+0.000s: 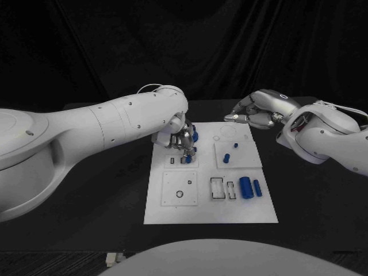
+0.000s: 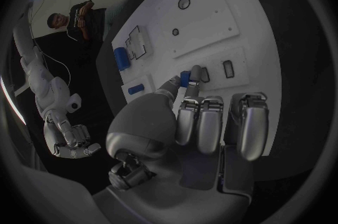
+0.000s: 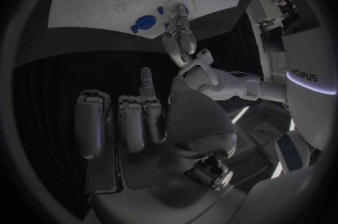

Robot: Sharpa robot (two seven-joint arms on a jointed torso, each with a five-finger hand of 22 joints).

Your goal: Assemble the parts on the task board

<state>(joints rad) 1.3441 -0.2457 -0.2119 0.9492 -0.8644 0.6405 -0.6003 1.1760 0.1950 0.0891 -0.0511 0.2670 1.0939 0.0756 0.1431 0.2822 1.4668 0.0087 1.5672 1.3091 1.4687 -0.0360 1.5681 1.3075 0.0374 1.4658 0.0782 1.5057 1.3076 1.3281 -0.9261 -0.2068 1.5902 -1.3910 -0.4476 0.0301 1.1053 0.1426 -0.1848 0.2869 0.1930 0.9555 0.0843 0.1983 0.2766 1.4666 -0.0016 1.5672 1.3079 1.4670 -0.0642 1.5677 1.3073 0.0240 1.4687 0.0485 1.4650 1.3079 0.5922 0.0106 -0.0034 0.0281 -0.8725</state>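
Note:
The white task board (image 1: 163, 210) lies in the middle of the black table. My left hand (image 1: 179, 138) hovers over the board's far left part and pinches a small blue part (image 1: 193, 135) between thumb and finger, close above two small rectangular slots (image 1: 188, 153). The left wrist view shows this blue part (image 2: 185, 78) at the fingertips, just beside the slots (image 2: 227, 68). My right hand (image 1: 256, 110) hangs above the board's far right corner, fingers curled in, holding nothing. From the right wrist view, the left hand (image 3: 179, 34) carries the blue part (image 3: 146, 21).
Two small blue pegs (image 1: 236, 145) (image 1: 225, 157) stand in the board's right middle plate. A large blue cylinder (image 1: 245, 187) and a slimmer one (image 1: 257, 187) lie near the right edge, next to empty rectangular recesses (image 1: 218, 188). A round ring (image 1: 180, 194) marks the near left plate.

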